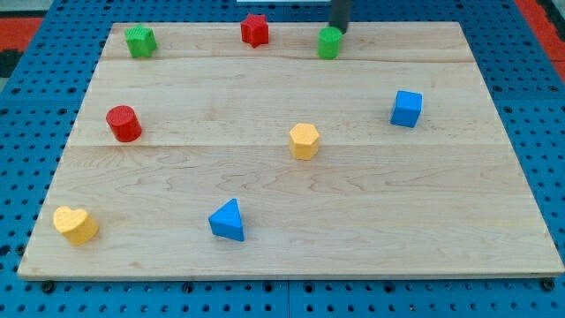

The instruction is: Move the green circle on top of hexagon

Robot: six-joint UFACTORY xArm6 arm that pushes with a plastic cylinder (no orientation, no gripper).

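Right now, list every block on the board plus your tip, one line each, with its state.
My tip: against the green circle's upper right side.
Green circle: top edge, not yet at the hexagon.
Yellow hexagon: board centre, alone.
Green star: top left corner.
Red star: top edge.
Red cylinder: left side, upright.
Blue cube: right side.
Blue triangle: bottom centre.
Yellow heart: bottom left.

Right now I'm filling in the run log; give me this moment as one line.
my tip: touching top-right edge of green circle block | yellow hexagon block: mid-board, below and apart | phase: push not finished
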